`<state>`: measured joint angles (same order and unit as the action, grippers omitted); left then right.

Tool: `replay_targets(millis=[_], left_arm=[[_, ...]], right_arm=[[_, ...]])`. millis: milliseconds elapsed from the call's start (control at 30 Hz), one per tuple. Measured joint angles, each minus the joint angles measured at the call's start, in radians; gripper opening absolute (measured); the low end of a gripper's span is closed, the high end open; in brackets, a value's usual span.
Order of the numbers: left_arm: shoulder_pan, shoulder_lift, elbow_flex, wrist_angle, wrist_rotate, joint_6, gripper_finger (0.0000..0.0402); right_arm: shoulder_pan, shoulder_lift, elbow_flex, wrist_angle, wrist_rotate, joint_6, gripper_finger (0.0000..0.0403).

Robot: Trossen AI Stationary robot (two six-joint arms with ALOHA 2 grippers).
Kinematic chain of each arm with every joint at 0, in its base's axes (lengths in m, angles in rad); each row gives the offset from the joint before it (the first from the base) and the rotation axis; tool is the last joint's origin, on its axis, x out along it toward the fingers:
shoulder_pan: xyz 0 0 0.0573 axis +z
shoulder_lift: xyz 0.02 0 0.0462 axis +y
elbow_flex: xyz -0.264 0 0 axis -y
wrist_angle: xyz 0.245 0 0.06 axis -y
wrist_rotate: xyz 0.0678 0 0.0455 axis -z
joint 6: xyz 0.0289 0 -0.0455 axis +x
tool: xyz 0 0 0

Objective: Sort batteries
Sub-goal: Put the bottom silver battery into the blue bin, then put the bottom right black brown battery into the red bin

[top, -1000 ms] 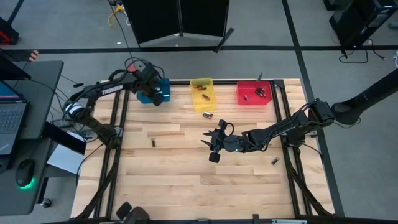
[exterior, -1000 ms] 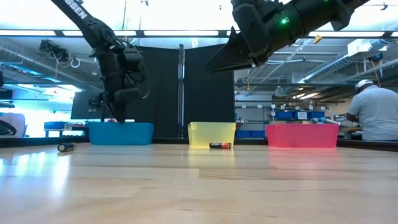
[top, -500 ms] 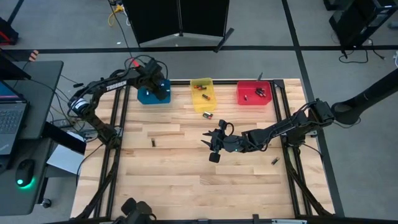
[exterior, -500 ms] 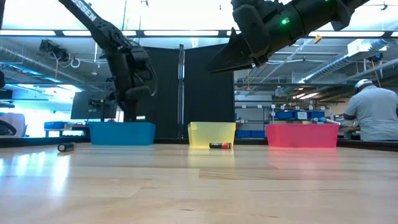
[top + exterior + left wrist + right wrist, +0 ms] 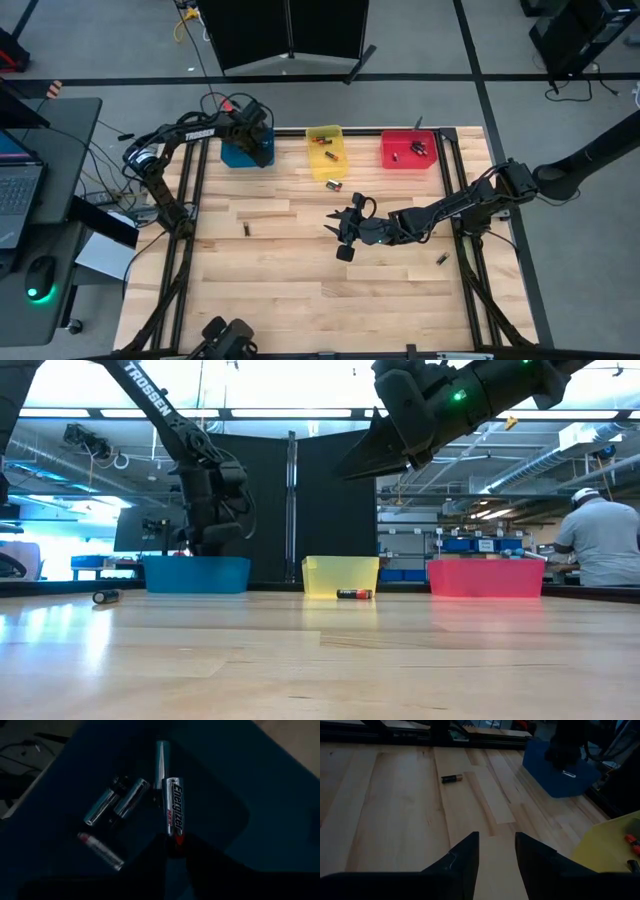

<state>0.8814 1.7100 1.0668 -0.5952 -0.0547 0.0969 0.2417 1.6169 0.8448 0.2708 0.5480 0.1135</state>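
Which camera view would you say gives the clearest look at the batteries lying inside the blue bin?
The left wrist view: it looks straight into the blue bin and shows about five batteries. In the high view the left gripper covers them; the low view shows only the bin's wall; the right wrist view sees only a little of its inside.

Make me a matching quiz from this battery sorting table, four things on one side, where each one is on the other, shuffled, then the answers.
Things:
1. left tool
2. right tool
3. battery with orange end
4. small dark battery

Places:
A. on the wood near the table's right rail
B. over the blue bin
C. on the wood just in front of the yellow bin
D. above the middle of the table

Pairs: 1-B, 2-D, 3-C, 4-A
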Motion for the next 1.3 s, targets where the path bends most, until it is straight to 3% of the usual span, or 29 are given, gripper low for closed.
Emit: replay_targets(millis=[133, 267, 500, 667, 833, 1000, 1200, 1300], left_arm=[[0.000, 0.000, 0.000, -0.004, 0.000, 0.006, 0.0122], [0.000, -0.001, 0.000, 0.004, -0.003, 0.006, 0.0146], [-0.013, -0.048, -0.015, 0.021, -0.040, 0.029, 0.0152], [-0.065, -0.224, -0.135, 0.197, -0.090, 0.015, 0.0134], [-0.179, -0.471, -0.302, 0.391, -0.067, -0.043, 0.0108], [-0.351, -0.713, -0.466, 0.576, -0.063, -0.102, 0.0095], [-0.568, -0.913, -0.626, 0.748, -0.063, -0.132, 0.0094], [-0.651, -0.955, -0.674, 0.794, -0.064, -0.132, 0.0094]], right_arm=[[0.000, 0.000, 0.000, -0.001, 0.000, 0.000, 0.0139], [0.000, 0.000, 0.000, -0.001, 0.000, 0.000, 0.0137], [0.017, -0.007, 0.000, 0.001, 0.004, -0.010, 0.0140], [0.046, -0.069, 0.004, -0.051, 0.031, -0.026, 0.0135], [0.058, -0.178, 0.006, -0.254, 0.036, 0.128, 0.0114], [0.081, -0.261, 0.006, -0.575, 0.009, 0.359, 0.0067], [0.157, -0.283, 0.006, -1.008, -0.178, 0.664, 0.0023], [0.237, -0.277, 0.006, -1.167, -0.283, 0.697, 0.0023]])
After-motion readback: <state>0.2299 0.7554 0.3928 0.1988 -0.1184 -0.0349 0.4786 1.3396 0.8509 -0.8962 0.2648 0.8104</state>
